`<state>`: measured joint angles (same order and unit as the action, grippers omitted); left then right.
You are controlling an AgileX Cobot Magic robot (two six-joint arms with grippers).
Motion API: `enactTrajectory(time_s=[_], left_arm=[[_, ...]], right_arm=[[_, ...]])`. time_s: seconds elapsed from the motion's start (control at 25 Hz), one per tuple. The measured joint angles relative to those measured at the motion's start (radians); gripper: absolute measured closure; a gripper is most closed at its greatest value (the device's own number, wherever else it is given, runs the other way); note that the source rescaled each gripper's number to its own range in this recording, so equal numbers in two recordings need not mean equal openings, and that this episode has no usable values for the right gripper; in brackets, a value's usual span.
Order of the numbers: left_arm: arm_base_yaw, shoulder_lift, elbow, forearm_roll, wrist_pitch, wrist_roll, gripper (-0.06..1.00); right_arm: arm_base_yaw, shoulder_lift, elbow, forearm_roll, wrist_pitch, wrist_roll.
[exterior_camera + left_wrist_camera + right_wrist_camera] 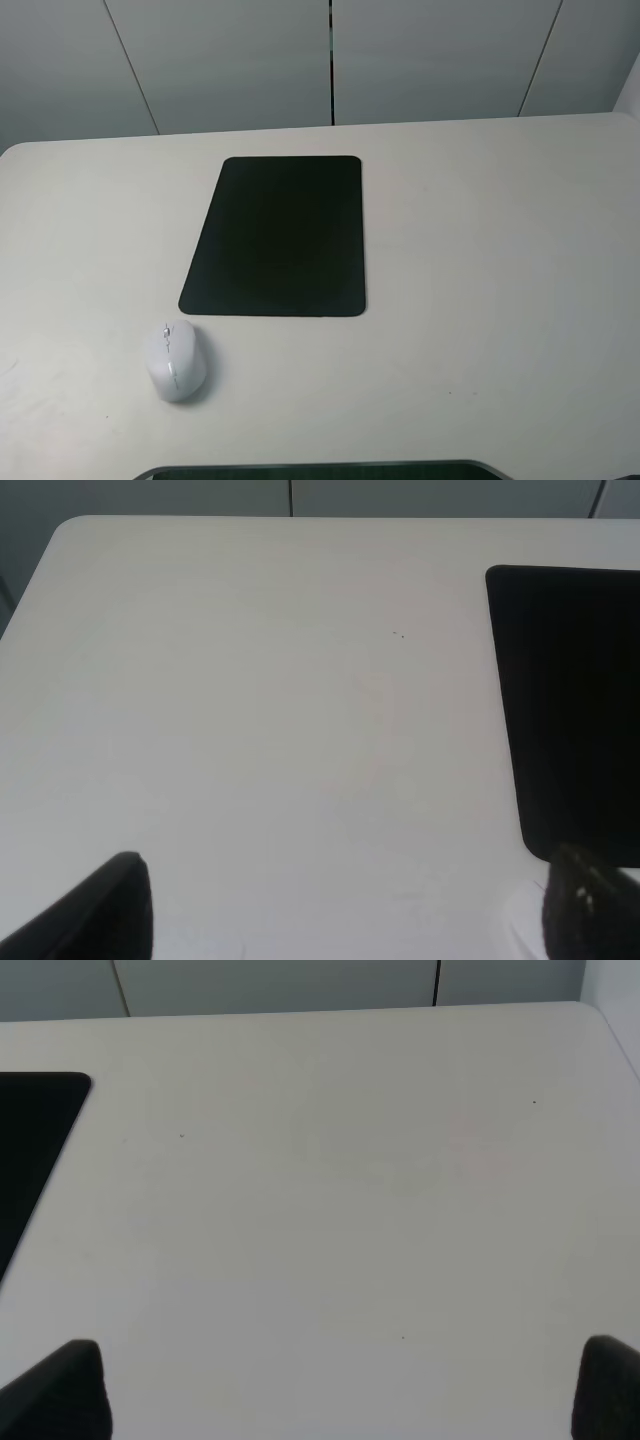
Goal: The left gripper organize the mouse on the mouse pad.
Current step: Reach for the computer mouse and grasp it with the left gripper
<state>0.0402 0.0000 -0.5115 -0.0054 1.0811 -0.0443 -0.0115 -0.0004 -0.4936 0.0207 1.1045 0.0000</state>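
Observation:
The white mouse (175,360) lies on the table, just off the near left corner of the black mouse pad (275,235). It does not touch the pad, and nothing lies on the pad. Neither arm shows in the exterior high view. In the left wrist view my left gripper (345,920) is open, its dark fingers (90,915) far apart above bare table, with the mouse pad (570,700) off to one side. A faint white edge by the other finger may be the mouse. My right gripper (335,1400) is open too, holding nothing, and a corner of the mouse pad (35,1150) shows.
The pale table (500,280) ends at grey wall panels (330,60) at the back. A dark rounded edge (320,470) runs along the near side of the exterior high view.

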Motion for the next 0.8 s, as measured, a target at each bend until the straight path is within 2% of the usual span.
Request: enactTrajectory(time_s=[0.8], left_arm=[[0.000,0.000,0.000,0.005,0.000,0.004,-0.06]], right_arm=[[0.000,0.000,0.000,0.000,-0.001,0.000]])
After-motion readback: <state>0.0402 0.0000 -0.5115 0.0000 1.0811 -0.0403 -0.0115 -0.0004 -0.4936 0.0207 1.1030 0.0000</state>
